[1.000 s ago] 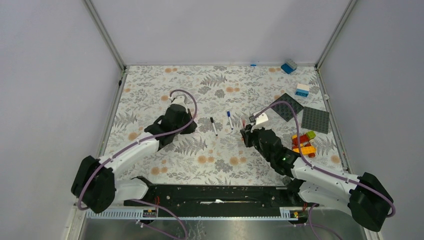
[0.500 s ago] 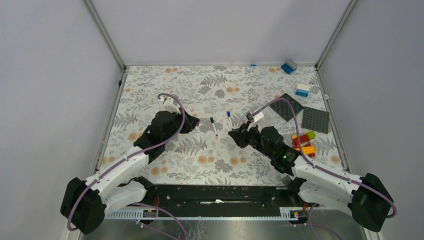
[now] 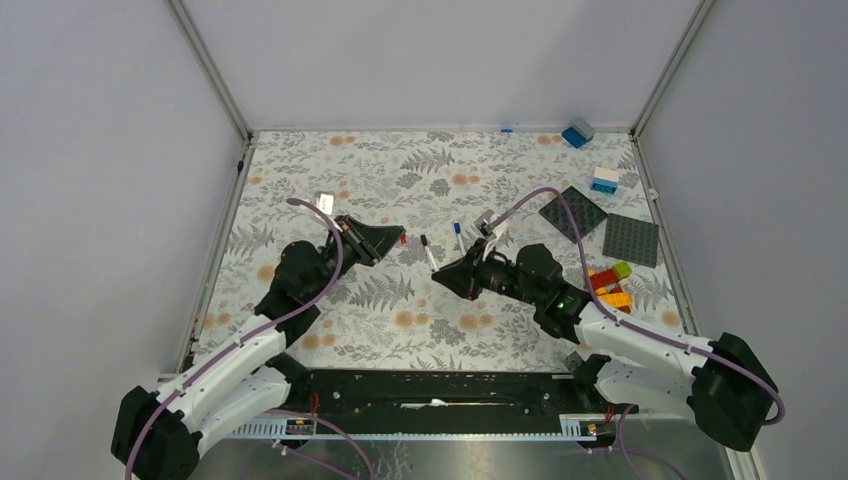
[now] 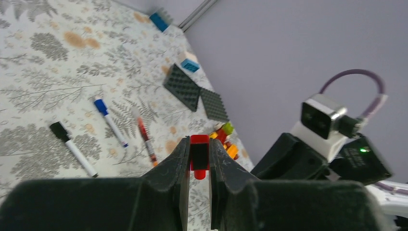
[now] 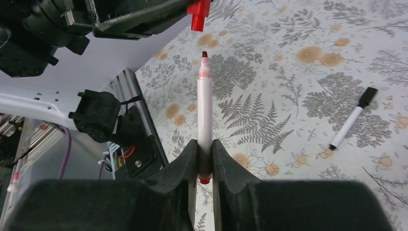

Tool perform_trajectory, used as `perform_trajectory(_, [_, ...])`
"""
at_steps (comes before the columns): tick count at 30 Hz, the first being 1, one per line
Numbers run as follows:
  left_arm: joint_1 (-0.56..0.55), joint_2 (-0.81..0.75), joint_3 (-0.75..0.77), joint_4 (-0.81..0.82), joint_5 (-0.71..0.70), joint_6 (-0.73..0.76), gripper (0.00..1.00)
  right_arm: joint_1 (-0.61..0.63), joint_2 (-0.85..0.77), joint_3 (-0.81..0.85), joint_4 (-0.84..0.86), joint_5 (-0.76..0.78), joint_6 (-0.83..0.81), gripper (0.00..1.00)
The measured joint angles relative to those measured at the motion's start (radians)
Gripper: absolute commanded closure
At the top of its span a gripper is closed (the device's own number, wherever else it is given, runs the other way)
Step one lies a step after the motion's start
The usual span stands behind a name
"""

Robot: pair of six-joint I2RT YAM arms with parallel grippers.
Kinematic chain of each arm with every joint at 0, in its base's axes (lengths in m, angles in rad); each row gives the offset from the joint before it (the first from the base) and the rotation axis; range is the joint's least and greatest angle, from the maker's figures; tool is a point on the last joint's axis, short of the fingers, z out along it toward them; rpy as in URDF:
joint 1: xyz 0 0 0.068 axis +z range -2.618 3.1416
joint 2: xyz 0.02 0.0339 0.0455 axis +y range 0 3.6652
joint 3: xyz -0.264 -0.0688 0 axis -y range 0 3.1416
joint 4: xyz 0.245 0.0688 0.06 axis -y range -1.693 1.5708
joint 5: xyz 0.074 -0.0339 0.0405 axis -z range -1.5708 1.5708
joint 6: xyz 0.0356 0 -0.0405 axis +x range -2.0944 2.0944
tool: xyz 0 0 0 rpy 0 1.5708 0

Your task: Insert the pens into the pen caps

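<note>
Overhead, my left end effector (image 3: 397, 240) is pinched almost shut on a red cap (image 3: 402, 239). My right end effector (image 3: 441, 279) faces it, a little apart. What the right one grips is too small to make out here. A black-capped pen (image 3: 428, 252) and a blue-capped pen (image 3: 459, 238) lie on the worktop (image 3: 300, 170) just beyond the right tips.

The left wrist camera shows the cap clamped between both fingers. Ahead and below lie the two capped pens, plus a red pen (image 4: 146, 139) beside them that I cannot pick out from above.

The right wrist camera settles the rest. The fingers are closed narrowly on a white pen (image 5: 204, 101), and its bare red tip points at the cap straight ahead, with a small gap between them. The black-capped pen lies off to the right.
</note>
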Motion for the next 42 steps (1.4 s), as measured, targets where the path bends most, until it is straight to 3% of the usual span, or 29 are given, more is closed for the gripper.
perform_trajectory(12, [0.0,-0.043,-0.068,0.136,0.018,-0.094,1.0,0.02,0.082,0.048,0.023,-0.113,0.015,1.0])
perform_trajectory(42, [0.0,-0.04,-0.099,0.226,0.077,-0.153,1.0,0.037,0.122,0.082,0.04,-0.113,0.016,1.0])
